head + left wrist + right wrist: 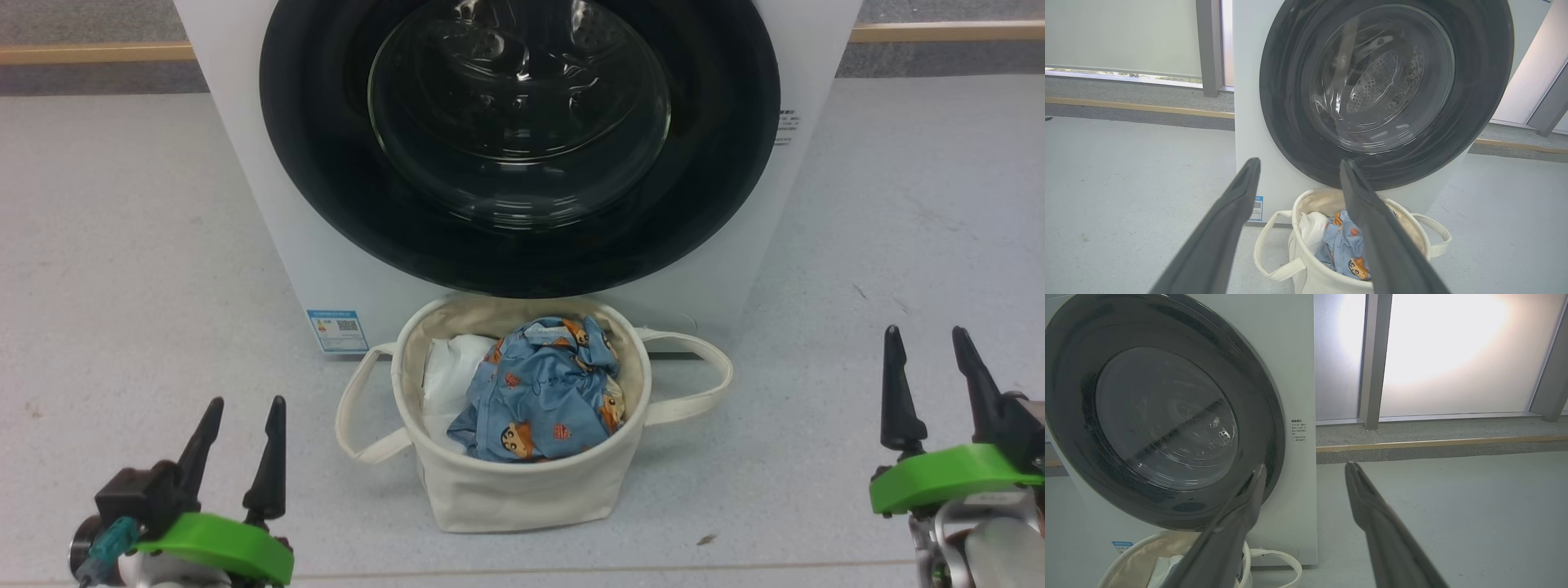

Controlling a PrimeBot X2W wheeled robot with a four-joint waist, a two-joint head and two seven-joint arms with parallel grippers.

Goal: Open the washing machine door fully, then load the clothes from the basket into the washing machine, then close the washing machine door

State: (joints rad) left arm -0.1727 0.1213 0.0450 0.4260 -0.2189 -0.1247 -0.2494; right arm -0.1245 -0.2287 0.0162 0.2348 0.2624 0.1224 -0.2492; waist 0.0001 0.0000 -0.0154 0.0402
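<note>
Glossy black at the rim and clear glass at the centre, the washing machine door (519, 139) sits shut flat against the front of the white washing machine (237, 163). Just in front of the machine, below the door, the cream canvas basket (514, 490) stands upright on the grey floor (122, 245), one looped handle hanging at each side. The clothes (543, 392) lie crumpled inside it, light blue with small orange figures, and a plain white cloth (449, 376) is tucked beside them on the side nearer the machine's blue label sticker (336, 329). Well apart from the machine, out in front on the sticker side, the left gripper (247, 402) hovers with fingers spread and nothing between them. On the machine's other side the right gripper (925, 329) does the same, released and empty
</note>
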